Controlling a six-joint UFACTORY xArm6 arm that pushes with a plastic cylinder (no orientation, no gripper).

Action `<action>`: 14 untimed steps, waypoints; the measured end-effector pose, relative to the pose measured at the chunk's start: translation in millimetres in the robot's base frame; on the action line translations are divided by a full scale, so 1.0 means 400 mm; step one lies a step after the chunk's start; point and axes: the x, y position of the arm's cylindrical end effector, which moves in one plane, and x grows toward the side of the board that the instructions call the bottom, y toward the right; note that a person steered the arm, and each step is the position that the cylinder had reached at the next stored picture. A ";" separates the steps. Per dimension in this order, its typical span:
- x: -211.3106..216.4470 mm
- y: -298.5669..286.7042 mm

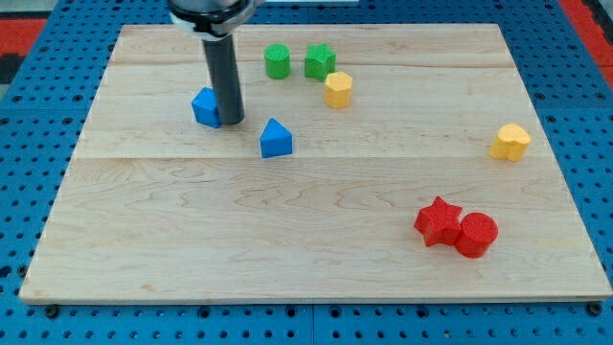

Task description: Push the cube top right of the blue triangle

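**Tip set against the blue cube, left of the blue triangle**

The rod's lower end, my tip (231,122), was seen planted on the wooden worktop (287,230), touching the right side of the blue cube (205,107) in the far left part of the board. No gripper was fitted to the arm, so no jaw state could be told. The blue triangle (276,139) was found near the cube, to its right and slightly nearer. Farther back, a green cylinder (277,61) and a green star-like block (320,61) were placed just beside each other, with a yellow block (337,89) close to the star's near right. A second yellow block (511,142) was set well apart at the right edge. At the near right, a red star (438,221) and a red cylinder (476,235) were seen touching.
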 end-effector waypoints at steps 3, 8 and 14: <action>0.010 -0.160; -0.092 -0.175; -0.070 0.086</action>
